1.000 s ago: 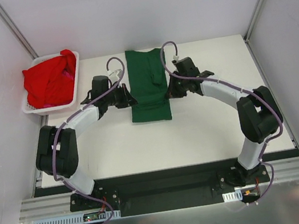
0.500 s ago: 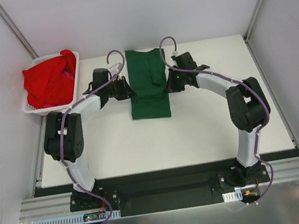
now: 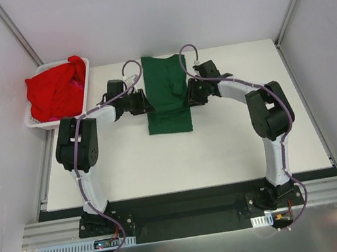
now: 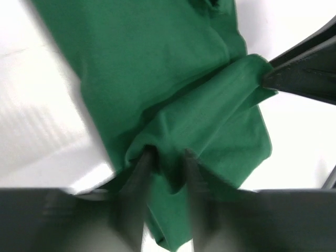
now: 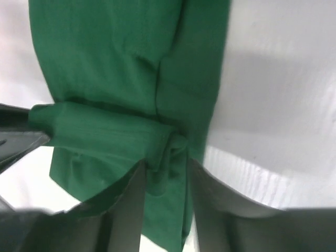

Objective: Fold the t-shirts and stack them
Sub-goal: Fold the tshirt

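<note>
1. At the far left corner of the table (image 3: 224, 145) stands a white slotted basket (image 3: 43, 124); the red t-shirts (image 3: 52, 93) lie heaped in it, and 1 fold hangs over its far rim
2. The left gripper (image 3: 145, 103) reaches in from the left to the left edge of the green t-shirt (image 3: 168, 114); in the left wrist view its 2 fingers (image 4: 140, 168) stand a little apart with a raised ridge of green cloth between them; I cannot tell whether they press on that ridge
3. The green t-shirt lies at the far middle of the table, folded into a long narrow strip that runs from far to near; about halfway along, the cloth is gathered into a crosswise fold between the 2 grippers
4. The right gripper (image 3: 190, 95) meets the strip's right edge, opposite the left one; in the right wrist view its fingers (image 5: 131, 199) are slightly parted around a bunched knot of green cloth; whether they are squeezing it, I cannot tell
</note>
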Motion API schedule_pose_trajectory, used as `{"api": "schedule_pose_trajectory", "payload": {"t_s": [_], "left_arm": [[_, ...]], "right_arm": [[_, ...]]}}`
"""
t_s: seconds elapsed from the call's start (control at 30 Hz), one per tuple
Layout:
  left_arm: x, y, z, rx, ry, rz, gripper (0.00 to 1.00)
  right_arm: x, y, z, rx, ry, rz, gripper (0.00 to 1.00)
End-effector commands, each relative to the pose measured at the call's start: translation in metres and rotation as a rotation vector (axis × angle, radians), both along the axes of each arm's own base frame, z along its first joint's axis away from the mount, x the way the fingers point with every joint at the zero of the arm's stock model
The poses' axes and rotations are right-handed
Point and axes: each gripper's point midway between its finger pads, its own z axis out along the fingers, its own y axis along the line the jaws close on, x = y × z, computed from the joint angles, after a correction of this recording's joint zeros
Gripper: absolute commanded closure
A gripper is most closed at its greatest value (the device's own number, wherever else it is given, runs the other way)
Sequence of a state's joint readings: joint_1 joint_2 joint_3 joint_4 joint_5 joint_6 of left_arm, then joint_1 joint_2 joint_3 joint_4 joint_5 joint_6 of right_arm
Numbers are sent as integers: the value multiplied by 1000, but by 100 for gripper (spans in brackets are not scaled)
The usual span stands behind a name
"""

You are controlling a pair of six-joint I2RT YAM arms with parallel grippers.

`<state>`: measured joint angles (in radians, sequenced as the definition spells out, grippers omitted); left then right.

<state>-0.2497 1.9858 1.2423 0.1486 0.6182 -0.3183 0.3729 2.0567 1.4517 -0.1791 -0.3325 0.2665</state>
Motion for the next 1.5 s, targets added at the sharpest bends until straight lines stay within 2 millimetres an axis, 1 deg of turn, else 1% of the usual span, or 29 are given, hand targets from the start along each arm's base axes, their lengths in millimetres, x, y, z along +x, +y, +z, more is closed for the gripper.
{"api": "schedule_pose_trajectory", "payload": {"t_s": [0.0, 0.1, 0.17, 0.2, 0.27, 0.3, 0.33, 0.4, 0.43, 0.47, 0.53, 0.57, 0.63, 0.67, 0.7, 0.73, 0.77, 0.83, 0.87, 0.9, 0.93, 0.97, 1.03, 1.07, 1.13, 1.17, 1.23, 1.27, 1.47], "left_arm": [[22, 9, 19, -13, -86, 15, 60], [24, 9, 29, -25, -106, 18, 50], [25, 9, 41, -32, -129, 19, 40], [26, 9, 46, -38, -138, 17, 38], [26, 10, 61, -52, -161, 19, 35], [25, 10, 65, -55, -168, 20, 35], [23, 10, 76, -64, -185, 18, 34], [18, 10, 91, -79, -208, 12, 33], [15, 9, 97, -85, -214, 9, 33], [11, 9, 101, -96, -215, 5, 33], [2, 8, 114, -112, -232, -7, 35], [-2, 9, 118, -117, -236, -11, 36], [-16, 7, 126, -130, -243, -31, 40], [-21, 6, 126, -131, -248, -45, 45], [-31, 5, 124, -130, -243, -59, 56], [-38, 1, 120, -110, -254, -79, 66], [-46, -1, 109, -86, -239, -88, 77], [-52, -2, 96, -34, -238, -86, 100], [-62, -9, 86, -20, -224, -108, 100], [-65, -12, 78, -7, -211, -117, 100], [-68, -16, 72, 6, -208, -128, 100], [-74, -24, 63, 27, -204, -149, 100], [-80, -35, 49, 55, -193, -185, 100], [-86, -47, 40, 71, -186, -212, 100], [-90, -56, 32, 92, -185, -238, 100], [-89, -61, 24, 112, -179, -240, 100], [-92, -70, 16, 128, -179, -260, 100], [-88, -73, 9, 138, -175, -261, 100], [-76, -82, -7, 169, -177, -256, 100]], "right_arm": [[27, -15, 19, -5, -87, -21, 47], [28, -18, 28, -6, -110, -23, 39], [28, -21, 33, -4, -121, -25, 36], [29, -22, 43, 0, -141, -24, 35], [27, -24, 50, 3, -155, -23, 35], [26, -25, 53, 4, -162, -20, 35], [25, -25, 62, 10, -177, -18, 34], [19, -27, 65, 7, -177, -8, 34], [16, -27, 75, 13, -194, -6, 34], [11, -30, 72, 7, -188, -7, 33], [5, -34, 76, -7, -201, -8, 33], [2, -37, 87, -7, -225, -15, 32], [-6, -46, 85, -28, -221, -32, 31], [-9, -51, 96, -22, -242, -44, 31], [-15, -57, 90, -34, -228, -54, 31], [-18, -59, 93, -32, -234, -60, 31], [-20, -66, 101, -32, -251, -76, 30], [-30, -73, 97, -37, -239, -89, 30], [-31, -77, 98, -38, -242, -98, 30], [-35, -78, 106, -31, -261, -100, 32], [-40, -81, 102, -37, -250, -103, 37], [-42, -83, 103, -43, -254, -107, 39], [-49, -87, 103, -52, -252, -111, 43], [-52, -89, 101, -60, -248, -111, 44], [-57, -92, 104, -65, -256, -117, 44], [-61, -95, 98, -71, -245, -121, 44], [-65, -98, 99, -72, -248, -125, 39], [-68, -99, 97, -76, -244, -128, 38], [-79, -106, 96, -85, -242, -139, 35]]}}
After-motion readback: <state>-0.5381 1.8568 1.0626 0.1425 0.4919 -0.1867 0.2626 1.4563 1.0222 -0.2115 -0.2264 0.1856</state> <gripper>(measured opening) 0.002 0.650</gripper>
